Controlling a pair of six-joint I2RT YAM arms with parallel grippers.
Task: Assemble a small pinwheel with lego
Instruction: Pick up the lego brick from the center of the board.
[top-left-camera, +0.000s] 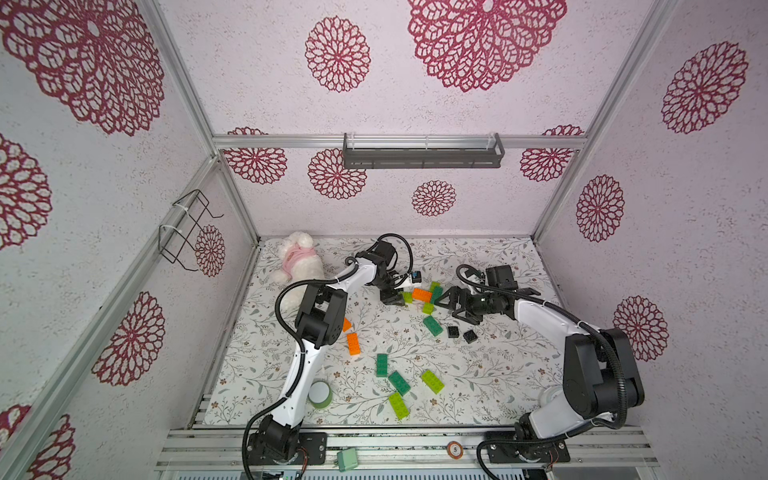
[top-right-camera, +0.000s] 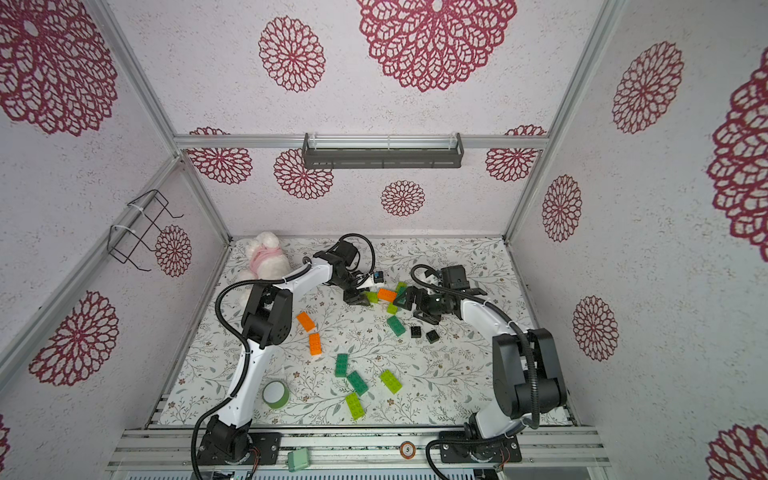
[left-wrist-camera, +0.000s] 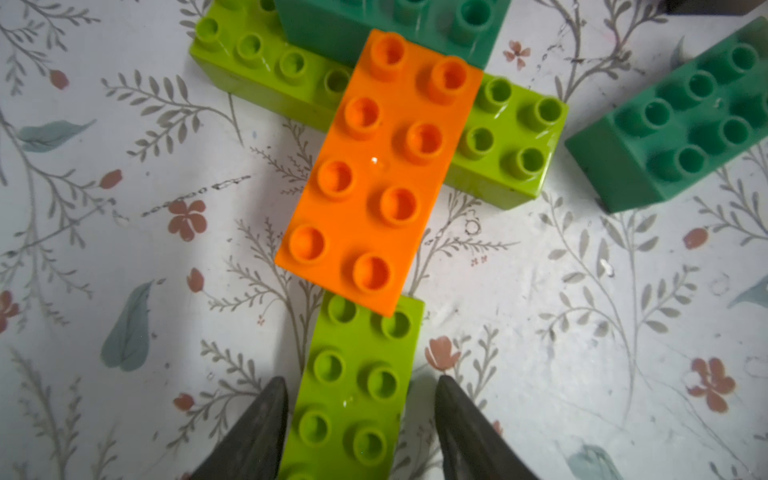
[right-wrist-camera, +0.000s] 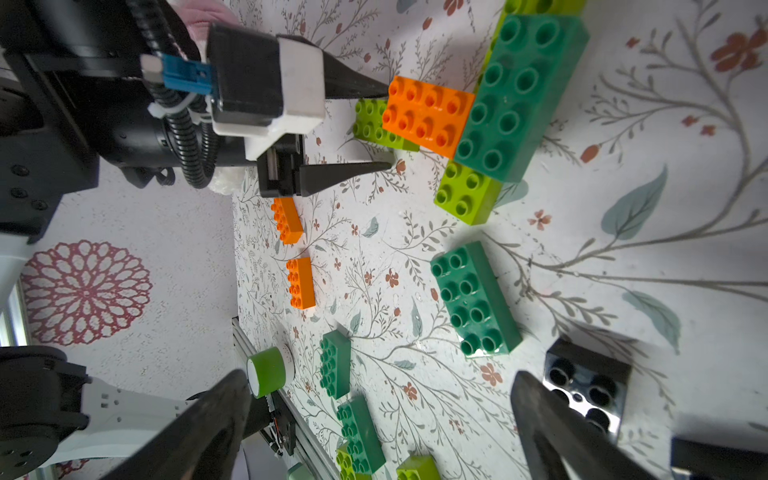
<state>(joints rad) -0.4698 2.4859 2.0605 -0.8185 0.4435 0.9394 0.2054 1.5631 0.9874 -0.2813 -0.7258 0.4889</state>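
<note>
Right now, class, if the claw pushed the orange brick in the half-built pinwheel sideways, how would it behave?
The orange brick looks like hard moulded plastic: probably stiff and light. It is stacked over a lime brick and others, so a push would likely drag them along. Its glossy faces may slip in a loose grip.

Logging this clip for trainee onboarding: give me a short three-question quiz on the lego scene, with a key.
1. True or false: the right gripper is shut on a brick.
2. Which brick sits between the jaws of the left gripper? A orange, B lime green, C dark green.
3. How many orange bricks lie loose, apart from the stacked cluster?
Key: 1 false, its jaws stand wide open and empty; 2 B; 3 two.
</note>
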